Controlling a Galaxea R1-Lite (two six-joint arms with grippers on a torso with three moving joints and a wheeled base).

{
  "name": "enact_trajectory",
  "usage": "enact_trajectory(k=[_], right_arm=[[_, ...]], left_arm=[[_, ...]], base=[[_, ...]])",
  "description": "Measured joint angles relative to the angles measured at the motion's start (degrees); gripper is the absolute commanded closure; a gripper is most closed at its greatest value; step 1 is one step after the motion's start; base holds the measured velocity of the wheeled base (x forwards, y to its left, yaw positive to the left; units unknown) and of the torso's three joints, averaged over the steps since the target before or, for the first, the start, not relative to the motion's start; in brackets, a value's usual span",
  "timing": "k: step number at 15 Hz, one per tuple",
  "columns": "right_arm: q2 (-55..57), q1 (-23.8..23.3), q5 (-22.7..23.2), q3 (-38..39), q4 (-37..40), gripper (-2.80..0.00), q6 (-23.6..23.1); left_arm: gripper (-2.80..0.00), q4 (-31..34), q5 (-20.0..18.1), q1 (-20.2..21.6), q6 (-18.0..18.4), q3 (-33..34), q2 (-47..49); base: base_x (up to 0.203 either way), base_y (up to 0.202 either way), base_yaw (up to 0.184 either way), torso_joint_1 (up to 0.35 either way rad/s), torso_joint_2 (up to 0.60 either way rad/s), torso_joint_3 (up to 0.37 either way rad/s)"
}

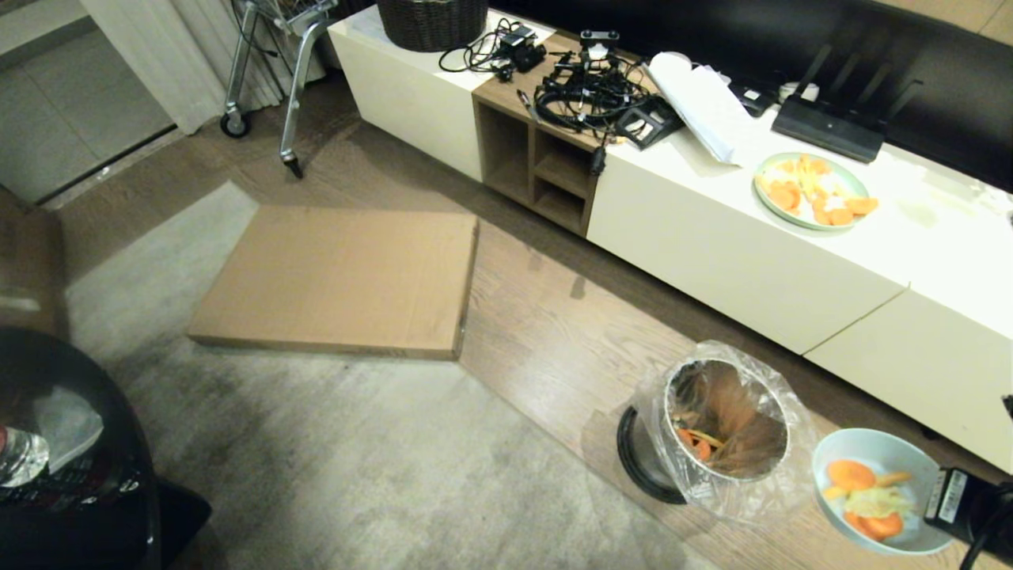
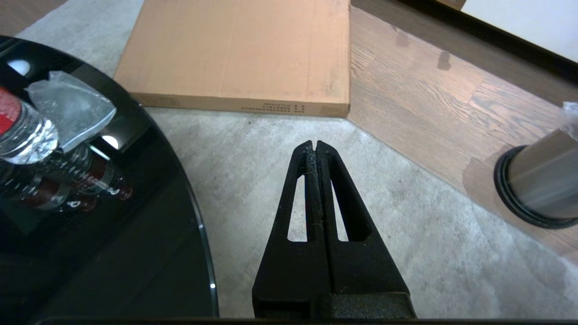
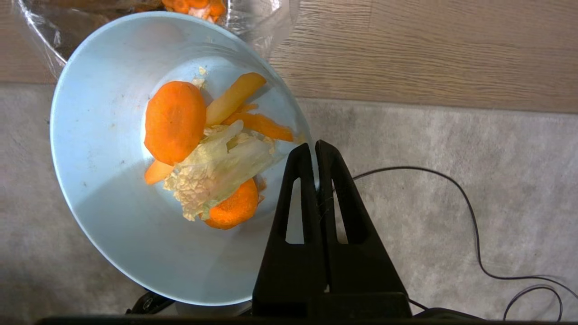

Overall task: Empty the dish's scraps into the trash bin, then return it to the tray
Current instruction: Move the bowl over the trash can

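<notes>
On wood floor beside a grey rug, the shiny steel trash bin (image 1: 726,419) with its clear liner stands just left of the pale blue round dish (image 3: 135,158), whose rim the right claw (image 3: 316,151) pinches tight. The orange and pale yellow scraps (image 3: 207,153) remain inside, so the tip should probably wait until the rim overhangs the bin mouth. The liner's loose edge crowds that side; the left claw (image 2: 315,146) hangs closed, empty, near a flat brown cardboard box (image 2: 239,49).

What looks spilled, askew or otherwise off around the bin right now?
Nothing has spilled. The dish is held beside the trash bin, not over it, with the scraps all inside; the right claw is shut on its rim. The bin's liner bag sits loose and crumpled, and a black cable trails across the carpet.
</notes>
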Motion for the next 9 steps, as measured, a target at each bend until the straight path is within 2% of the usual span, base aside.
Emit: enact_trajectory(k=[9], right_arm=[[0.11,-1.43,-0.40,-0.22,0.04,0.00,-0.05]], left_arm=[[0.00,0.02,0.09,0.00,0.02,0.00,0.00]], base=[[0.000,0.000,0.000,0.000,0.00,0.000]])
